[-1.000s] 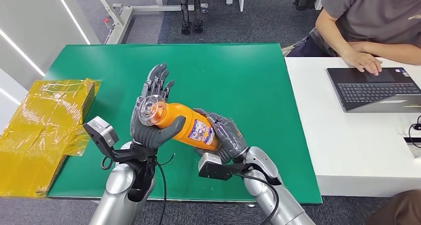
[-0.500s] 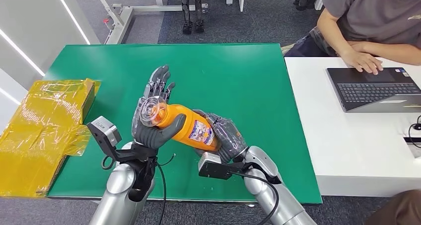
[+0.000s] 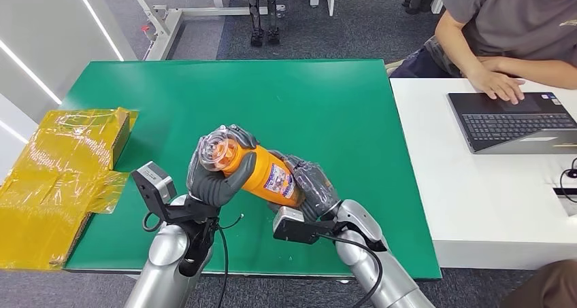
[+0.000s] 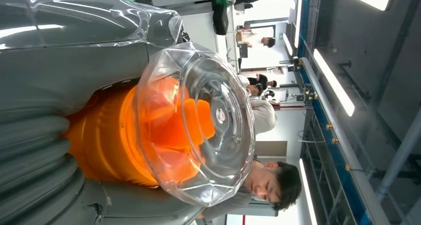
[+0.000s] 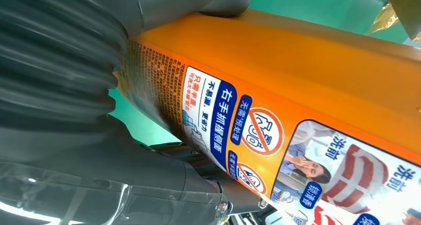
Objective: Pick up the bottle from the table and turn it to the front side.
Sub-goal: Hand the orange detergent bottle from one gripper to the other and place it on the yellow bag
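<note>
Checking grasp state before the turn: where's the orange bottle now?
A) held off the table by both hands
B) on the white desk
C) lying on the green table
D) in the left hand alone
A: the left hand wraps the cap end of the orange bottle, the right hand its base, above the green table.

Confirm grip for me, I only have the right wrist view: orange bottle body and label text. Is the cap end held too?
Observer: Yes. In the head view the left robot hand wraps the bottle just behind its clear cap.
Operator: Bottle off the table?
Observer: Yes, it lies tilted between both hands above the green table; the right robot hand holds the base end.
Operator: Cap intact?
Observer: The left wrist view shows the clear dome cap seated over an orange closure.
</note>
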Controlling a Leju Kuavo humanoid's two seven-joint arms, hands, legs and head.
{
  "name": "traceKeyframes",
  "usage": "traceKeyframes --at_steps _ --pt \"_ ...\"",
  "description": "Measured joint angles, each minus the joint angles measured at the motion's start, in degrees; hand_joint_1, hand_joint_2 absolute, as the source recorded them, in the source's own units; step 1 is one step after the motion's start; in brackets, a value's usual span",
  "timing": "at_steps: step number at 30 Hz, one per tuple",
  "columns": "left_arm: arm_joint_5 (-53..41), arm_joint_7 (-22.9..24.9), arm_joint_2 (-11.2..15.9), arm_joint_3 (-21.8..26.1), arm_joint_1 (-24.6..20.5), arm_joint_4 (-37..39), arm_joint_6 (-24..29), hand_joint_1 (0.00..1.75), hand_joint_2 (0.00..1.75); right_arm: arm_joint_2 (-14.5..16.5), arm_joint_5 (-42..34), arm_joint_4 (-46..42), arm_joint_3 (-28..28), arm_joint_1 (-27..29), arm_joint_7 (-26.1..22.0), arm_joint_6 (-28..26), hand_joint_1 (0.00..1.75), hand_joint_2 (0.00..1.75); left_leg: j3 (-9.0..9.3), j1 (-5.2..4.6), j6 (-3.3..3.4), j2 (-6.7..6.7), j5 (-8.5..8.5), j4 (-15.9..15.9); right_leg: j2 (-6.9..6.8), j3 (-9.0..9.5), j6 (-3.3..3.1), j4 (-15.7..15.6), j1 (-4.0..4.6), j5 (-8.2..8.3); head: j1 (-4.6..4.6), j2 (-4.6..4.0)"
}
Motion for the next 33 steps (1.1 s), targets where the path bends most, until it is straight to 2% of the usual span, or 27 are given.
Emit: traceKeyframes --at_steps 3,5,9,14,21,33 --pt "0.0 0.0 0.0 0.0 0.0 0.2 0.0 1.75 1.75 0.0 0.0 0.0 0.0 0.1 0.0 -0.1 1.75 1.75 0.00 0.00 0.00 0.00 0.00 0.0 0.00 0.00 0.00 0.0 0.00 0.00 0.00 0.00" --pt "0.0 0.0 0.0 0.0 0.0 0.4 0.0 1.75 1.75 0.0 0.0 0.1 0.0 0.1 0.0 -0.4 1.66 1.75 -0.01 0.00 0.00 0.00 0.00 0.0 0.00 0.00 0.00 0.0 0.00 0.00 0.00 0.00" --pt "0.0 0.0 0.0 0.0 0.0 0.4 0.2 1.75 1.75 0.0 -0.5 0.0 0.0 0.2 0.1 -0.9 0.02 1.75 -0.01 0.00 0.00 0.00 0.00 0.0 0.00 0.00 0.00 0.0 0.00 0.00 0.00 0.00" --pt "-0.2 0.1 0.0 0.0 0.0 0.5 0.8 1.75 1.75 0.2 -1.7 -0.3 0.0 0.7 0.1 -1.6 0.00 1.75 -0.02 0.00 0.00 0.00 0.00 0.0 -0.01 0.00 0.00 0.0 0.00 0.00 -0.01 0.00" --pt "-0.4 0.6 0.0 0.4 0.1 0.5 2.7 1.75 1.75 1.2 -7.6 -3.7 -0.9 3.4 -0.3 -3.6 0.00 1.75 -0.02 0.00 0.00 -0.01 0.00 0.0 -0.01 -0.01 0.00 0.0 0.00 0.00 -0.01 0.00" --pt "0.9 0.3 0.2 2.5 0.1 0.1 4.3 1.75 1.75 1.6 -22.3 -16.5 -2.6 11.1 -4.9 -7.2 0.00 1.75 -0.05 0.00 0.00 -0.03 -0.01 0.0 -0.02 -0.02 0.00 0.0 0.00 -0.01 0.00 0.00"
